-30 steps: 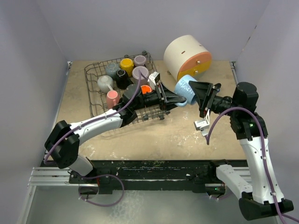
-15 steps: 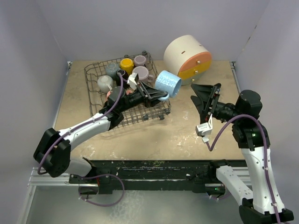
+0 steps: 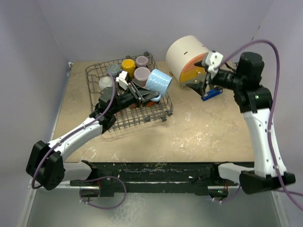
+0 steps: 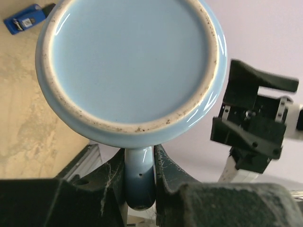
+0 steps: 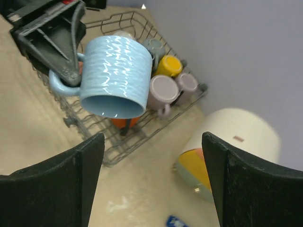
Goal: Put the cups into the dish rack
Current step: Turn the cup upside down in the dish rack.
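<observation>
My left gripper (image 3: pixel 146 94) is shut on the handle of a light blue mug (image 3: pixel 157 81) and holds it tilted in the air over the right edge of the grey wire dish rack (image 3: pixel 163 112). In the left wrist view the handle (image 4: pixel 139 177) is pinched between both fingers, under the mug's base (image 4: pixel 130 61). The rack holds yellow (image 3: pixel 128 65), mauve (image 3: pixel 141 74), grey (image 3: pixel 113 69) and white (image 3: pixel 106 83) mugs. An orange mug (image 5: pixel 124 122) shows under the blue mug (image 5: pixel 113 78). My right gripper (image 3: pixel 199 79) is open and empty, raised beside the cylinder.
A big white cylinder (image 3: pixel 188 56) with orange and yellow fronts lies at the back right, close to the right gripper. A small blue object (image 3: pixel 211 93) lies on the table beside it and also shows in the right wrist view (image 5: pixel 176 221).
The left arm drew back to the left with the blue mug, from mid-table to over the rack's right edge. The right gripper opened wider, turned and moved a little back toward the cylinder.
</observation>
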You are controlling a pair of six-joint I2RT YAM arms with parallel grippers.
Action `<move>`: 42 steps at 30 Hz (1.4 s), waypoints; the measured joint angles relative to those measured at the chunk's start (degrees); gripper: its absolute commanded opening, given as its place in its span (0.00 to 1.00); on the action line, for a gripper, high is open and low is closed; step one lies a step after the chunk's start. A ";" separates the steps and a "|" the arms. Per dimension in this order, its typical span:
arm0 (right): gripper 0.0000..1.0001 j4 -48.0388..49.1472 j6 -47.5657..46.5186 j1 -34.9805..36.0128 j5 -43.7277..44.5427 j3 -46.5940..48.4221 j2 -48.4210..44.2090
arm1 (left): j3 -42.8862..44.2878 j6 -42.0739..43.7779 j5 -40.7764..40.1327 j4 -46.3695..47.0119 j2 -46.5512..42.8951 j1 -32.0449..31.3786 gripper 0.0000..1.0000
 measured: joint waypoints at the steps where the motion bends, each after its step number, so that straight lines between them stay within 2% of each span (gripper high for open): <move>1: 0.85 -1.64 3.43 0.00 1.03 2.56 2.91 | -0.02 1.20 0.09 -0.90 -0.31 0.39 0.00; 4: 0.86 -6.67 9.92 0.00 4.00 5.66 8.61 | -0.02 5.95 0.07 -4.74 -1.70 1.73 0.00; 9: 0.88 -14.27 14.88 -0.57 7.28 8.31 14.64 | 0.31 16.41 -0.90 -14.05 -4.52 2.84 0.00; 15: 0.87 -18.27 15.41 -3.56 7.87 8.37 16.59 | 3.96 32.20 -4.11 -29.86 -6.47 2.84 0.00; 21: 0.87 -17.84 15.78 -8.81 6.49 6.16 17.11 | 5.49 46.18 -9.35 -39.87 -8.74 2.84 0.00; 33: 0.87 -14.88 16.55 -9.62 6.19 -1.84 16.15 | 8.55 68.72 -12.48 -50.99 -7.19 4.15 0.00; 42: 0.87 -13.20 16.76 -9.66 5.18 -4.83 14.08 | 9.66 80.78 -6.43 -55.32 -3.13 12.74 0.00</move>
